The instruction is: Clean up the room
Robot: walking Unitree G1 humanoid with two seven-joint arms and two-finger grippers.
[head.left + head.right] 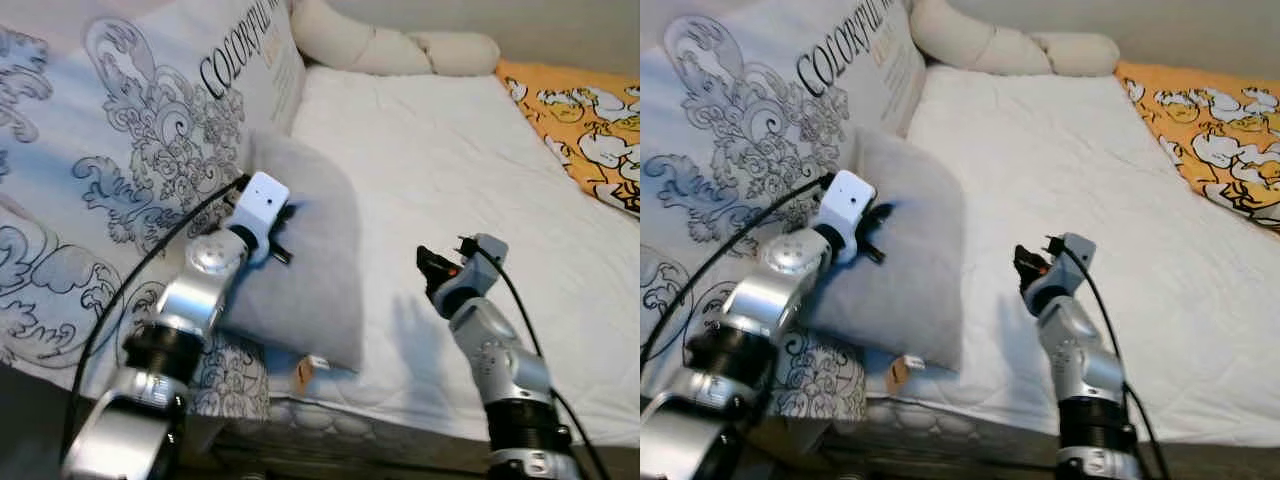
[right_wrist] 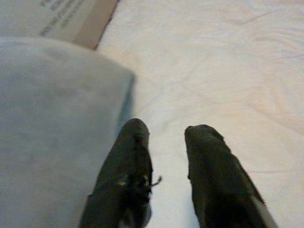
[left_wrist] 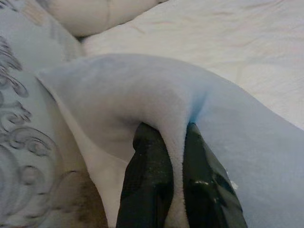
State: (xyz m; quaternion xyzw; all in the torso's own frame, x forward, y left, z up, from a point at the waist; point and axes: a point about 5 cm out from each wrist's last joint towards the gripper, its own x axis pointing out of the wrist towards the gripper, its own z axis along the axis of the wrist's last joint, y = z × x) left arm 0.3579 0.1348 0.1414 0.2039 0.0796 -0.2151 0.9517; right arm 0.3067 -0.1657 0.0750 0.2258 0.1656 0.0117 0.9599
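Midway, at a guess: left gripper [image 3: 176, 183], jaws pinching soft grey plush pillow [image 1: 310, 270] near white bed's [image 1: 450, 160] left edge; right gripper [image 2: 166, 161], jaws spread, hovering beside.

1. A bed with a white quilted mattress [image 1: 440, 170] spans the room
2. A plain pale wall [image 1: 560, 25] runs behind its far edge
3. A dark strip of floor [image 1: 330, 465] shows below the mattress's near edge
4. Soft, even light
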